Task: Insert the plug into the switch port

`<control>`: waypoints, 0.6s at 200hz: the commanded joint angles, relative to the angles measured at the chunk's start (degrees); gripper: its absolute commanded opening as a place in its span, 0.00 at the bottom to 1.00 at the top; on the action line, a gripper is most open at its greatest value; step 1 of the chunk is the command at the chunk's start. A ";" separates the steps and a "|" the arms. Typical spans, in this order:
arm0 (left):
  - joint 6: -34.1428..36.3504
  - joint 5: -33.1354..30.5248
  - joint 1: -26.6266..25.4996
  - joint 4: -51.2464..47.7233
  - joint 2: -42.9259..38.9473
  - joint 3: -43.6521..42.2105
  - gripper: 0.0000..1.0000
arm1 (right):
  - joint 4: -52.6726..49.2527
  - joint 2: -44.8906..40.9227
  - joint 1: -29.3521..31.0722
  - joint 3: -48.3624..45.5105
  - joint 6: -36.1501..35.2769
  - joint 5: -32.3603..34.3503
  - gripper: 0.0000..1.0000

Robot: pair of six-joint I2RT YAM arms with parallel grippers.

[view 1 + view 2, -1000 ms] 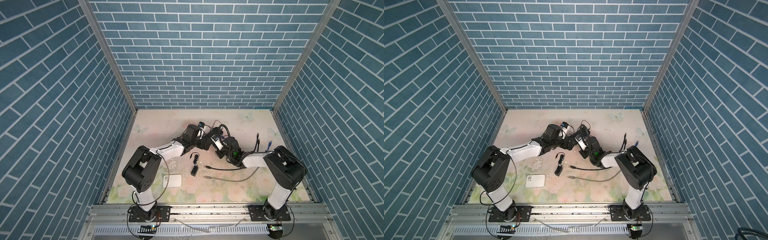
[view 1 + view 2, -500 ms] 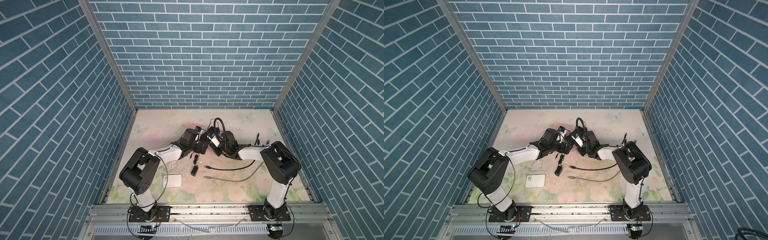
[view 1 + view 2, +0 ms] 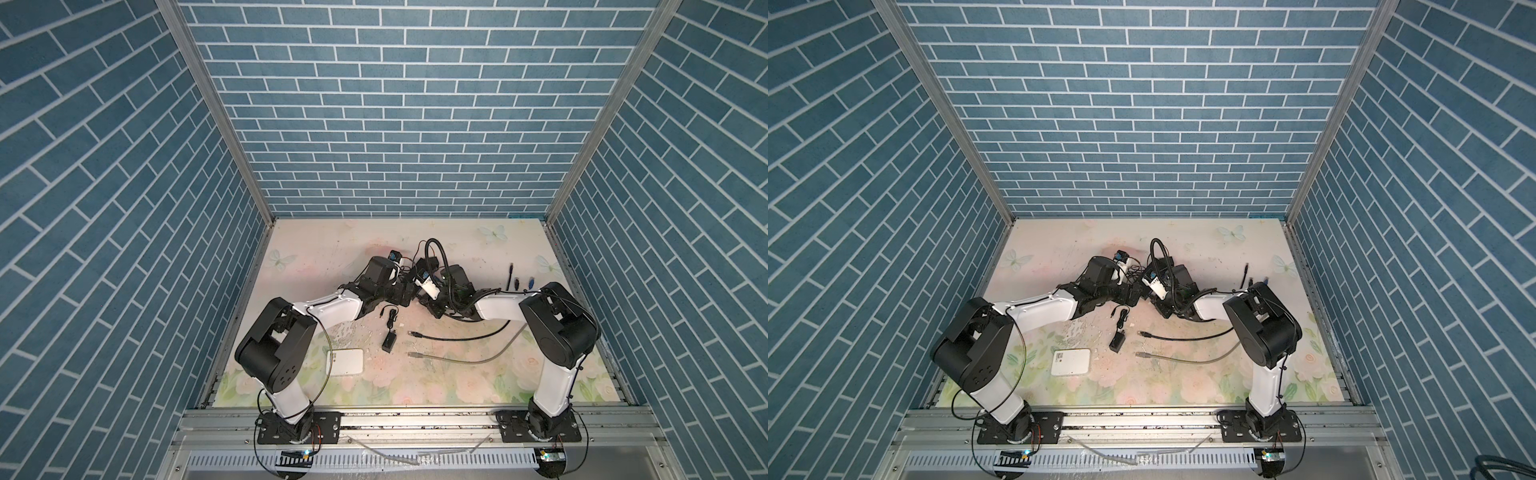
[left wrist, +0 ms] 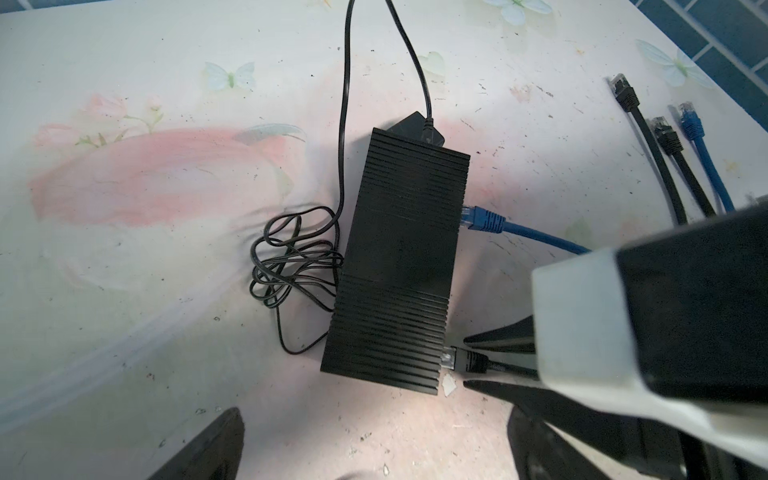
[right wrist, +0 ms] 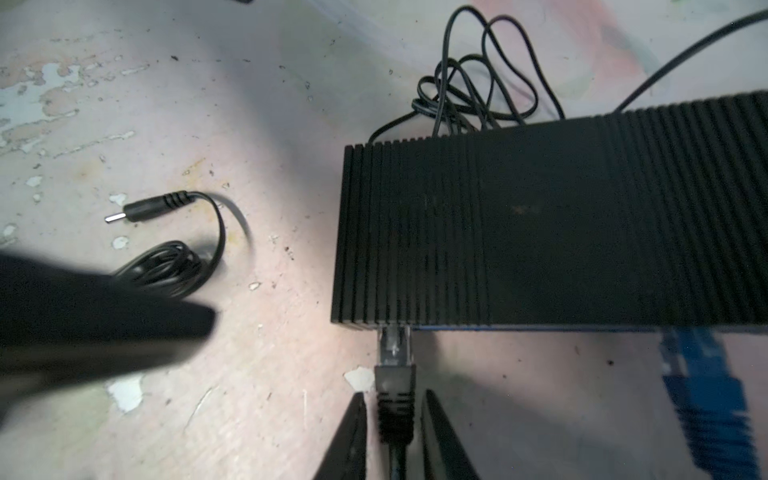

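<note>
Black ribbed plastic forms the rectangular switch (image 4: 399, 266), which lies flat on the floral worktop (image 3: 332, 241), a little toward 12 o'clock from centre in both top views, between the two arms. The black plug with a clear tip (image 5: 394, 374) is pushed into the switch's long side at one end, with part of the tip showing outside. The right gripper (image 5: 393, 397) straddles the plug's boot, its fingers slightly apart and a sliver of worktop visible on each side. A blue plug (image 4: 482, 219) sits further along that same side. The left gripper (image 4: 374, 428) hangs spread wide beside the switch, holding nothing. A white flat box (image 3: 345, 361) rests toward 7 o'clock.
</note>
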 commanded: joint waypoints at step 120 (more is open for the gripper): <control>1.10 1.36 1.02 0.37 -3.23 -2.99 0.99 | 6.21 -17.43 5.93 -20.49 -11.95 -7.08 0.31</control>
